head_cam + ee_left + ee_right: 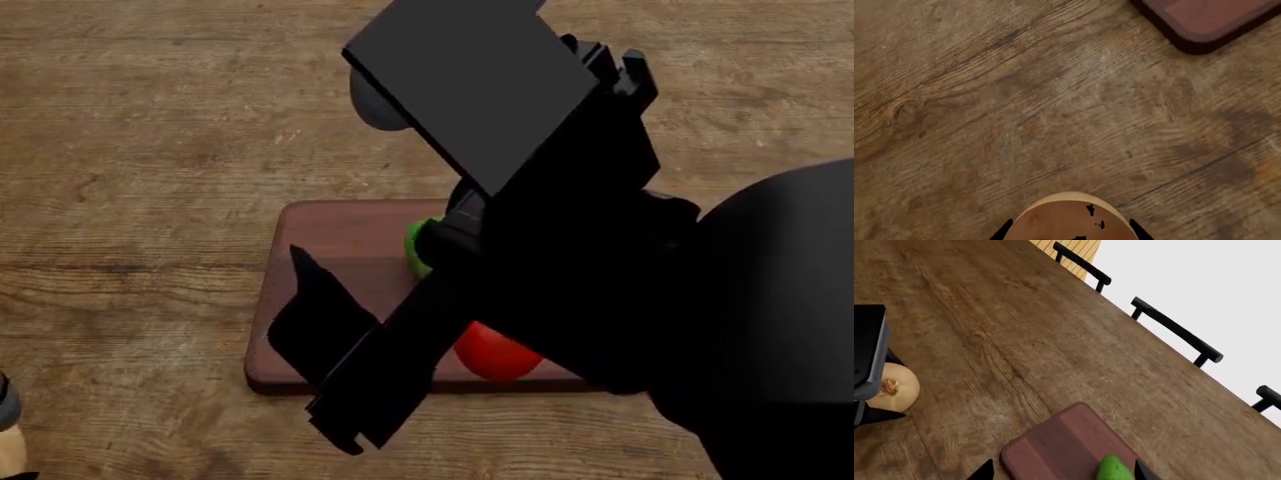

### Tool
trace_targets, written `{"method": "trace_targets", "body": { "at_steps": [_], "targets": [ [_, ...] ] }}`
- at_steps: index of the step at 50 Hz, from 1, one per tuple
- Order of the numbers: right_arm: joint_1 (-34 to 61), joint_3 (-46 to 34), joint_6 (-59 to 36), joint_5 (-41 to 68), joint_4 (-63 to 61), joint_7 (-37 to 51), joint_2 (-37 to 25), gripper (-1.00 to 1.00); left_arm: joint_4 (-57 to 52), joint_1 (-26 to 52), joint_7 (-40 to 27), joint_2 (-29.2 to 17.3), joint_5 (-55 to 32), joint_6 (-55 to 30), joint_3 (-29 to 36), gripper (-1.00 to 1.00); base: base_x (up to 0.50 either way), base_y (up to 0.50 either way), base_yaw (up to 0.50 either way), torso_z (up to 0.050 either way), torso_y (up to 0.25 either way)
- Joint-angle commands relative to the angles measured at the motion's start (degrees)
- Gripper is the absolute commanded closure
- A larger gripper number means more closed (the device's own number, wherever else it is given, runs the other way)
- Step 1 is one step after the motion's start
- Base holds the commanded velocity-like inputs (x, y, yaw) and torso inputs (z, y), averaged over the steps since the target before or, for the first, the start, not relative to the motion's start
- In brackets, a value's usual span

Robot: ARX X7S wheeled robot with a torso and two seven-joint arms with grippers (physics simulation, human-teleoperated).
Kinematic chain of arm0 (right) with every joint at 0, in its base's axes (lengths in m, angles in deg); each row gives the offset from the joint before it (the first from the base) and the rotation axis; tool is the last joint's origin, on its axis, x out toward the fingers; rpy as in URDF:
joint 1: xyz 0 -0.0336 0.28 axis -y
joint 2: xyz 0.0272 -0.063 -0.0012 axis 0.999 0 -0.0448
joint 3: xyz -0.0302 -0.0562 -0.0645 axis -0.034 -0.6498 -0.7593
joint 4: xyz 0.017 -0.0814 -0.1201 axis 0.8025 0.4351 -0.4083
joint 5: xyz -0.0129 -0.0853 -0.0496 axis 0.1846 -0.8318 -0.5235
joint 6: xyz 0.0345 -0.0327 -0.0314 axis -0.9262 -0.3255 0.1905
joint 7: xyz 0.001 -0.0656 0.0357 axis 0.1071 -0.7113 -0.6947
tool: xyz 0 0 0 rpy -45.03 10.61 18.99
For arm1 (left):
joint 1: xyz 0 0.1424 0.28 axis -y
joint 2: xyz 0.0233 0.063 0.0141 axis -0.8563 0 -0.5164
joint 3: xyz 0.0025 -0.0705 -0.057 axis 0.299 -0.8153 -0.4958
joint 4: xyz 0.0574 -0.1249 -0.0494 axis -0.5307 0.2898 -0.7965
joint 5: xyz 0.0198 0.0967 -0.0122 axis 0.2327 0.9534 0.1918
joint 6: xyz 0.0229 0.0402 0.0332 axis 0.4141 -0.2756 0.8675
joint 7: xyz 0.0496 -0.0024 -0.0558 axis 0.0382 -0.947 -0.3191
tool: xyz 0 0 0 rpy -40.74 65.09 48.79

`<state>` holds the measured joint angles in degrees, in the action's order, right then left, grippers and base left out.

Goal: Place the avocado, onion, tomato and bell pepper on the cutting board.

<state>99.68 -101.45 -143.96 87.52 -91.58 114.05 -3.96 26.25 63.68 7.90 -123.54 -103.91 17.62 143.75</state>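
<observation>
My left gripper (1071, 234) is shut on the pale tan onion (1071, 220), which it holds over bare table away from the cutting board (1207, 20). The right wrist view shows the onion (891, 387) in the left gripper (867, 365) off the board's end. The dark reddish cutting board (334, 300) carries the green avocado (420, 245) and the red tomato (497, 352), both partly hidden by my right arm (561, 250). My right gripper (1064, 472) hangs open above the board (1067, 445), with the avocado (1114, 470) lying below near one fingertip. The bell pepper is out of view.
The wooden table (160, 130) stretches all round the board. Black chair backs (1174, 327) line its far edge. My right arm blocks the middle and right of the head view.
</observation>
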Motion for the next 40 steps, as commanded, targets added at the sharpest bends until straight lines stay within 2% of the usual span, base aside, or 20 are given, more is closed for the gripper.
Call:
{"method": "trace_targets", "body": {
  "at_steps": [1,16,40],
  "targets": [
    [0.7,0.8,0.7,1.6,-0.7,1.9,-2.0,-1.00,2.6,3.6,0.9,4.0,-0.3,0.6,-2.6,1.00,0.00,0.00,0.00,0.000,0.000],
    [1.3,3.1,2.9,4.6,-2.5,5.8,-6.1,-1.00,8.7,4.1,5.3,9.8,1.2,4.8,-5.4,1.00,0.00,0.00,0.00,0.000,0.000],
    [-0.3,5.6,5.2,4.5,-4.4,6.6,-11.4,-1.00,25.1,4.1,14.1,26.3,5.4,8.9,-6.3,1.00,0.00,0.00,0.00,0.000,0.000]
  ]
}}
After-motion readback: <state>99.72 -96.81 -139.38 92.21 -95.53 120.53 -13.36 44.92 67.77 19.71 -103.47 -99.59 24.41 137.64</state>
